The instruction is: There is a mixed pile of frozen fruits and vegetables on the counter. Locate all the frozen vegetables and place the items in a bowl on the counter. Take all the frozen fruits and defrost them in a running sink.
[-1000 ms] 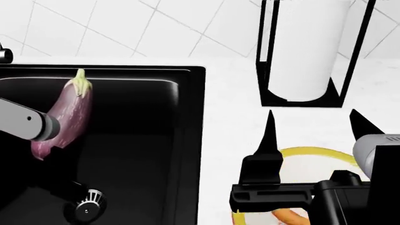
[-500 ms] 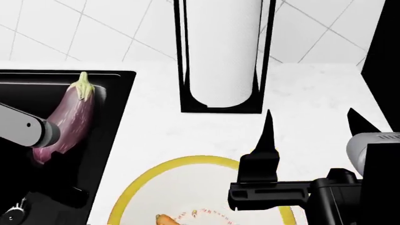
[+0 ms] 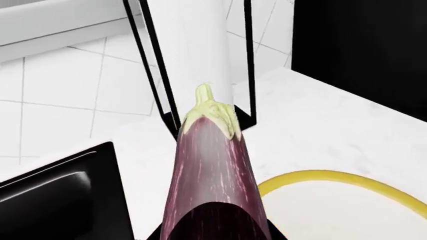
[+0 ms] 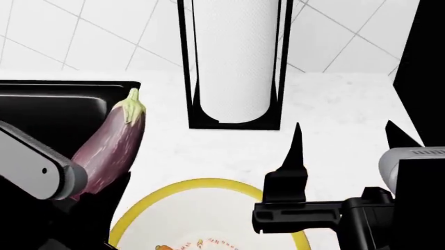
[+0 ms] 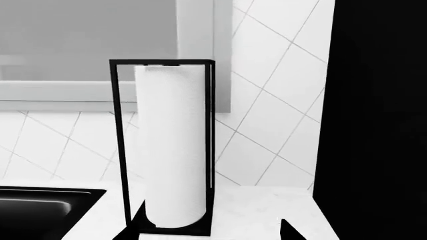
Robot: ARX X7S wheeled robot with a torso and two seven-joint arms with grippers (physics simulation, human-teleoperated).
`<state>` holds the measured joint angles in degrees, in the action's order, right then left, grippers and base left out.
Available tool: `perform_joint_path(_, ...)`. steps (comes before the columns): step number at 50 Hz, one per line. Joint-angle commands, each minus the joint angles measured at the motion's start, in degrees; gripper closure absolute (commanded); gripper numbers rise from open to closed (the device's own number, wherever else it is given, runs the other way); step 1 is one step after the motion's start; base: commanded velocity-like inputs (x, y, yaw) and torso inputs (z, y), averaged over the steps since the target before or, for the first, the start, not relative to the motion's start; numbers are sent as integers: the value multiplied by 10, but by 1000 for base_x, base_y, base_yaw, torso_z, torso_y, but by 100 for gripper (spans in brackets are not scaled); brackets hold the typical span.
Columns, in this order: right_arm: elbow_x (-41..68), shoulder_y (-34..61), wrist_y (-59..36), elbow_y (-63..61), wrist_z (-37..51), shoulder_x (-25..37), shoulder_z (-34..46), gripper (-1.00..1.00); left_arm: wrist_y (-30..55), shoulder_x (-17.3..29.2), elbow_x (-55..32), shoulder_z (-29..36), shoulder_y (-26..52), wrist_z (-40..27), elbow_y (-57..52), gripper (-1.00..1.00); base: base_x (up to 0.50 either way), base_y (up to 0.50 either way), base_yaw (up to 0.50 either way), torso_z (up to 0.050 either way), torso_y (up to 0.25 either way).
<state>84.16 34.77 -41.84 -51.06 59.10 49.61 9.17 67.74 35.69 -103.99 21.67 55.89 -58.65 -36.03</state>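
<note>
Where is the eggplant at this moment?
In the head view's left, the eggplant is held in the left claw, between the sink and the yellow-rimmed bowl.

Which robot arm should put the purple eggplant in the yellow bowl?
Left. Its hand already holds the eggplant right beside the bowl. The right hand is open and empty.

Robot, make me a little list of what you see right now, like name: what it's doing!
eggplant: purple with a green cap, held by the left gripper, at the sink's edge
left gripper: shut on eggplant
right gripper: open, holding nothing, above the counter
bowl: yellow rim, on the counter, something orange inside
sink: black, set in the counter
paper towel roll: white, upright in a black holder
counter: white
</note>
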Motion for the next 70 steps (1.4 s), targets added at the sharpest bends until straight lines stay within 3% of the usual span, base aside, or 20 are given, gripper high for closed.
perform_joint_path(1,-3,-4,2,3,7,5,-4,-100,-12,-16,-73,33,25,-50,-27,100,0,0,0,0,0)
perform_joint_path(26,-1,45,-11,30,42,7,1,-100,18,-65,-51,90,23,15,26,100,0,0,0,0,0)
perform_joint_path(50,-10,40,-13,31,33,-1,14,-100,29,-112,-21,141,19,29,35,100,0,0,0,0,0)
perform_joint_path(70,-15,28,-7,30,29,1,12,-100,31,-111,17,156,-9,55,33,100,0,0,0,0,0)
